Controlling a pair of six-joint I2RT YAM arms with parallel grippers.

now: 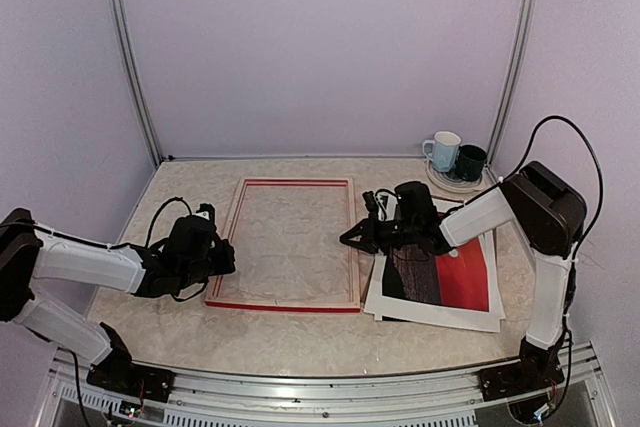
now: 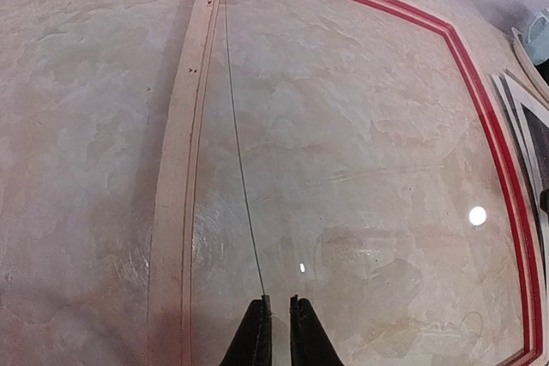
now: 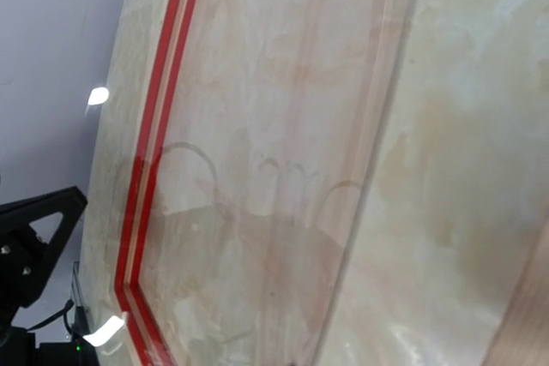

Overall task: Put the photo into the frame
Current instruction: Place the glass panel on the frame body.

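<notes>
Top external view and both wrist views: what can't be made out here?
Red sunset photo print: top view, its far left corner is hidden under the right claw.
Right claw's fingers: outside the right wrist view.
Thin red rectangular frame: both wrist views cut it off at their edges.

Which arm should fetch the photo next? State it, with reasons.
Right. The photo lies on the right side beneath the right arm, with the right fingers by its left edge. The left fingers sit at the left rail of the frame, whose whole width separates them from the photo.
</notes>
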